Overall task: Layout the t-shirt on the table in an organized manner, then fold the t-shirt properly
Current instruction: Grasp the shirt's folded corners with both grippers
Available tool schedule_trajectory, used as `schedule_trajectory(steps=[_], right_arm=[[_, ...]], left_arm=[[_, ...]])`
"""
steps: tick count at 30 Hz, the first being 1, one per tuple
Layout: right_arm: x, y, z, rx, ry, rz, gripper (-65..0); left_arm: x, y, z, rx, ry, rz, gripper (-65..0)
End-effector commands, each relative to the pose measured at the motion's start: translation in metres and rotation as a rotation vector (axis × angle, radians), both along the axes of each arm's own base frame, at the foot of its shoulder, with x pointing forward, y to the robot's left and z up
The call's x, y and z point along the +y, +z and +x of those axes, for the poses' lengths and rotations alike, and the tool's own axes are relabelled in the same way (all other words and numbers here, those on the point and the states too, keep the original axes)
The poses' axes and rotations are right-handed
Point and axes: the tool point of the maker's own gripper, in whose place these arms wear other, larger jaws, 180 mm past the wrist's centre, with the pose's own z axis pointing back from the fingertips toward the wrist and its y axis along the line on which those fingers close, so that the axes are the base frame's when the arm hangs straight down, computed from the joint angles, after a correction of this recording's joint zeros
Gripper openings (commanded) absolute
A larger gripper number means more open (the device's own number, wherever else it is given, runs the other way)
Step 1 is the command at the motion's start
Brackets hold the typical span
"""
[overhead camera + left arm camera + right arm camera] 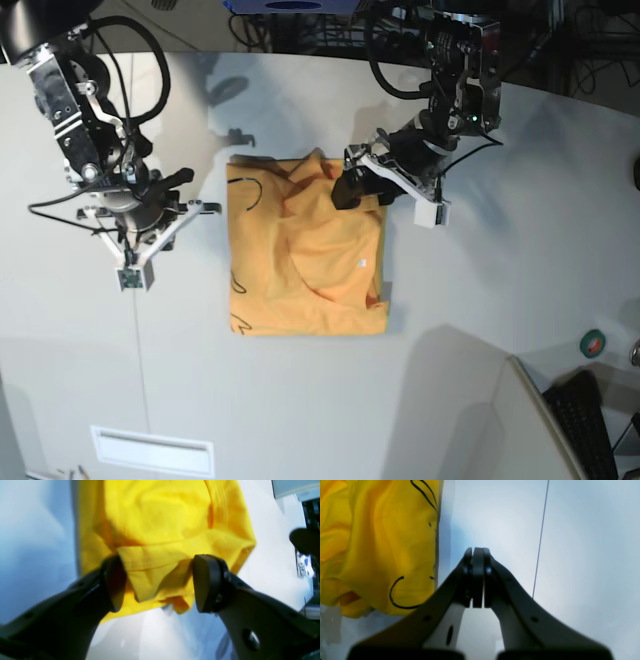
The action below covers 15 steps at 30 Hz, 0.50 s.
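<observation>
The light-orange t-shirt lies crumpled in a rough rectangle on the white table, with thin black line drawing along its left edge. My left gripper is at the shirt's far right corner. In the left wrist view its jaws stand open, with a folded hem of the t-shirt loose between the pads. My right gripper hovers over bare table left of the shirt. Its fingers are shut with nothing between them.
A thin dark seam runs along the table beside the right gripper. A green tape roll, a black keyboard and a white panel sit at the near right. Cables and equipment line the far edge.
</observation>
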Motion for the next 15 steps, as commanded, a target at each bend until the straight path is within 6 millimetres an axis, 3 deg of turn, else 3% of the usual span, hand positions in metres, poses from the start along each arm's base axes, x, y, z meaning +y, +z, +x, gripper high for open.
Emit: schedule_trajectory(steps=[1, 6, 9, 12, 15], right_arm=[[-0.003, 0.011, 0.010, -0.049, -0.003, -0.004, -65.0], [-0.003, 0.012, 0.011, -0.050, -0.003, -0.004, -65.0], [-0.003, 0.012, 0.011, -0.052, -0.003, -0.004, -65.0], [-0.003, 0.013, 0.012, -0.053, -0.003, -0.004, -65.0], [-0.003, 0.013, 0.012, -0.053, -0.003, -0.004, -65.0]], left_arm=[[0.000, 0.011, 0.010, -0.043, 0.012, -0.018, -26.2], [0.000, 0.011, 0.011, -0.044, 0.012, -0.018, -29.0], [0.001, 0.013, 0.011, -0.050, 0.013, -0.015, -45.7], [0.020, 0.013, 0.005, -0.047, 0.062, 0.001, -65.0], [0.032, 0.014, 0.000, -0.046, 0.090, 0.015, -65.0]])
